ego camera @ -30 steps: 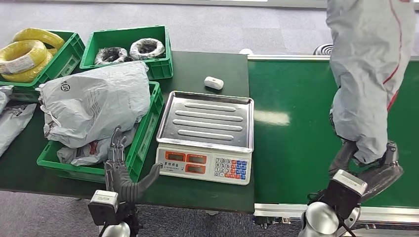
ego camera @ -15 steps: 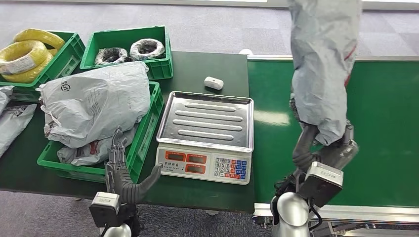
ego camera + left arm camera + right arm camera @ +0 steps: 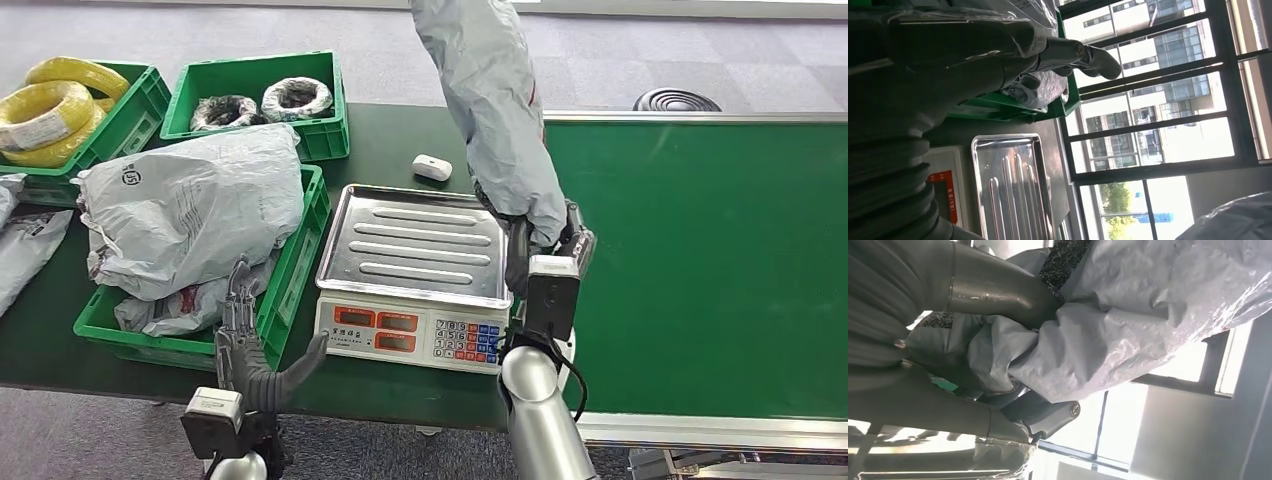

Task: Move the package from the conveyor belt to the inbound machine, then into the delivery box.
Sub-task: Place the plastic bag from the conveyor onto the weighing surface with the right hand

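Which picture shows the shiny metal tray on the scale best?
The head view: the whole steel tray lies bare on the scale, most of its edges visible. The left wrist view shows part of the tray, turned sideways past the left hand. The right wrist view shows the grey package instead.

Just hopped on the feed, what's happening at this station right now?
The right hand grips a grey package and holds it up at the right edge of the scale, whose steel tray is bare, so it is not set down yet. The left hand is open and holds nothing, hovering at the front of the green crate piled with grey mail bags. The conveyor belt alongside carries no parcels.
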`<move>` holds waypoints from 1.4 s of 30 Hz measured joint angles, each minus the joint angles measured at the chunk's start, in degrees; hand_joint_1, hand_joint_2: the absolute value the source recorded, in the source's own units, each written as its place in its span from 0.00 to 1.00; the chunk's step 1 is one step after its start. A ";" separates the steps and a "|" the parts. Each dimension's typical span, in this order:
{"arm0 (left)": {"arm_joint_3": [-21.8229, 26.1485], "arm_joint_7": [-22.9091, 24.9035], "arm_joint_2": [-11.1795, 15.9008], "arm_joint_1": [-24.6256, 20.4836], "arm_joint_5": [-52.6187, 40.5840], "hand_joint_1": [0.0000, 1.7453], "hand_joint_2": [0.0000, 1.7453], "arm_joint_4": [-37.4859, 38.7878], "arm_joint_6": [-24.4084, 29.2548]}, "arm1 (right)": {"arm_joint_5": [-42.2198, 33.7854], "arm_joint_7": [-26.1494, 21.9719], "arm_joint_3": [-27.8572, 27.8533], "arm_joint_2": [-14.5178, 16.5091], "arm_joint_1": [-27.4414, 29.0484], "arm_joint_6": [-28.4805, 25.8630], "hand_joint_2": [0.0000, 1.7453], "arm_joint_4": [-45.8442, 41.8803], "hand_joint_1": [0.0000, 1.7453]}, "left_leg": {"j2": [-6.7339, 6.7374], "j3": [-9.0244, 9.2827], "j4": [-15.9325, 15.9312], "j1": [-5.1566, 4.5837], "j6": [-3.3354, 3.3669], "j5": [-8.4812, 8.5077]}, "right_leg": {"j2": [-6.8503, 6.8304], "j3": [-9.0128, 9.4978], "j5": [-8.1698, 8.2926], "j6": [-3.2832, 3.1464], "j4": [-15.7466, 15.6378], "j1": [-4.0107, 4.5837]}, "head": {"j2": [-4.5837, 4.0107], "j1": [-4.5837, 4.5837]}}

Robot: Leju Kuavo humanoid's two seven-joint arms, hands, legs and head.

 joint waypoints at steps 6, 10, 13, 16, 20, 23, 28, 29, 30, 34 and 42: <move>-0.10 0.01 -0.27 -1.13 0.17 0.00 1.00 1.21 -0.10 | -2.56 -1.93 -2.98 -0.20 -8.53 -0.33 1.00 16.53 0.97 | -0.03 0.03 0.01 0.00 -0.01 0.06 | -0.02 0.05 0.04 0.02 0.02 0.00 | 0.00 -0.01; 0.00 0.29 -0.31 -1.89 0.36 0.00 1.00 1.56 0.01 | -4.63 -2.16 -4.06 -0.16 -10.96 0.37 1.00 24.20 0.97 | -0.02 0.00 0.01 0.00 -0.02 0.04 | -0.02 0.01 0.03 0.02 0.03 0.00 | 0.00 0.00; 0.15 0.77 -0.36 -2.01 0.29 0.00 1.00 1.56 0.02 | -5.18 -1.30 -4.32 -0.07 -11.38 0.60 1.00 28.96 0.96 | -0.02 -0.04 0.01 0.00 -0.04 0.02 | -0.02 -0.04 0.01 0.01 0.02 0.00 | 0.00 0.00; 0.23 1.22 -0.47 -2.00 -0.04 0.00 1.00 1.53 0.02 | -5.59 -1.20 -4.50 0.17 -10.98 0.60 1.00 33.05 0.94 | -0.02 -0.07 0.01 0.00 -0.04 0.02 | -0.02 -0.07 0.01 0.00 0.02 0.00 | -0.01 0.00; 0.31 1.68 -0.62 -1.97 -0.29 0.00 1.00 1.49 0.02 | -5.79 -2.34 -4.75 0.62 -10.26 0.45 1.00 36.27 0.24 | -0.02 -0.07 0.01 0.01 -0.04 0.02 | -0.02 -0.07 0.01 0.00 0.02 0.00 | 0.00 0.00; 0.38 1.95 -0.72 -1.94 -0.72 0.00 1.00 1.48 -0.08 | -5.54 -2.98 -4.85 0.83 -10.06 0.08 1.00 37.20 0.00 | -0.01 -0.07 0.01 0.01 -0.04 0.02 | -0.02 -0.06 0.01 0.00 0.02 0.00 | 0.00 0.00; 0.46 2.09 -0.84 -1.93 -1.20 0.00 1.00 1.48 -0.26 | -4.79 -3.81 -4.98 0.88 -9.84 -0.50 0.00 37.36 0.00 | -0.01 -0.06 0.01 0.01 -0.04 0.03 | -0.02 -0.05 0.01 0.00 0.02 0.00 | 0.00 0.00; 0.48 2.10 -0.87 -1.92 -1.21 0.00 1.00 1.48 -0.30 | -4.60 -3.98 -5.01 0.88 -9.79 -0.52 0.00 37.35 0.00 | -0.02 -0.06 0.01 0.01 -0.04 0.03 | -0.02 -0.05 0.01 0.00 0.02 0.00 | 0.00 0.00; 0.49 2.10 -0.90 -1.92 -1.21 0.00 1.00 1.48 -0.32 | -4.22 -4.23 -5.08 0.88 -9.70 -0.53 0.00 37.28 0.00 | -0.02 -0.06 0.01 0.01 -0.04 0.03 | -0.02 -0.05 0.01 0.00 0.02 0.00 | 0.00 0.00; 0.58 2.10 -0.94 -1.79 -1.22 0.00 1.00 1.48 -0.36 | -2.29 -6.10 -5.99 1.10 -8.75 -0.55 0.00 35.54 0.00 | -0.02 -0.06 0.01 0.01 -0.04 0.03 | -0.02 -0.06 0.01 0.00 0.02 0.00 | 0.00 0.00; 1.02 2.10 -1.05 -1.57 -1.26 0.00 1.00 1.48 -0.35 | -1.27 -7.02 -7.27 1.45 -7.70 -0.56 0.00 32.55 0.00 | -0.02 -0.06 0.01 0.01 -0.04 0.03 | -0.02 -0.06 0.01 0.00 0.02 0.00 | -0.01 0.00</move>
